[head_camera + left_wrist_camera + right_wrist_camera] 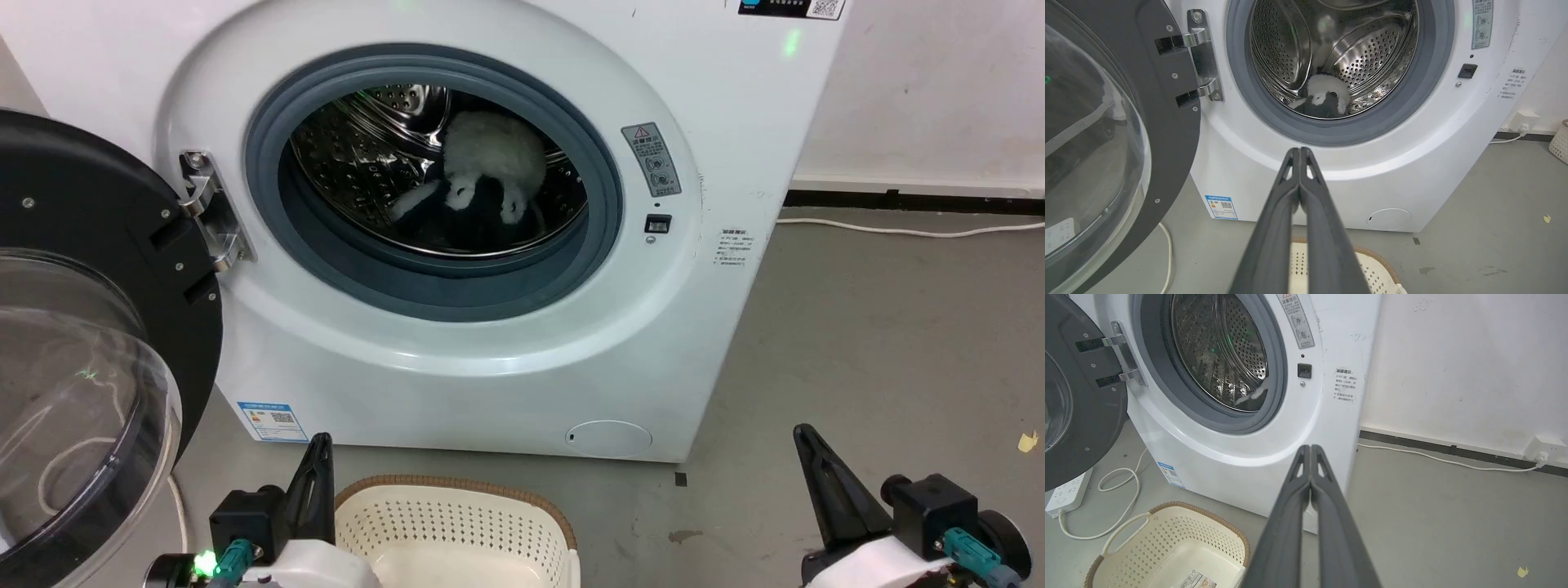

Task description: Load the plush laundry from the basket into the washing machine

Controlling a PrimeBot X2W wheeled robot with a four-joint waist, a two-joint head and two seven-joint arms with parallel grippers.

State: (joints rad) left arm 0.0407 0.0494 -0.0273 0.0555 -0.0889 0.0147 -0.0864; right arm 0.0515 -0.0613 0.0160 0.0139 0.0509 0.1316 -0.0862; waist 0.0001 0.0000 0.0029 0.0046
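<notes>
Lying in the white steel-drummed washing machine (pixel 490 392), the fluffy white-and-black plush toy (pixel 494 155) looks light, squashy, limb-grippable; left pincer (pixel 1299 152), right pincer (pixel 1310 448) each pressed together, empty.

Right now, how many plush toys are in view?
1. The panda-like plush toy lies inside the washing machine, low in its drum. The visible part of the basket holds none; more may be hidden.

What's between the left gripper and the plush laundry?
Left wrist view: the washing machine's white front and grey gasket lie between left gripper and plush laundry.
</notes>
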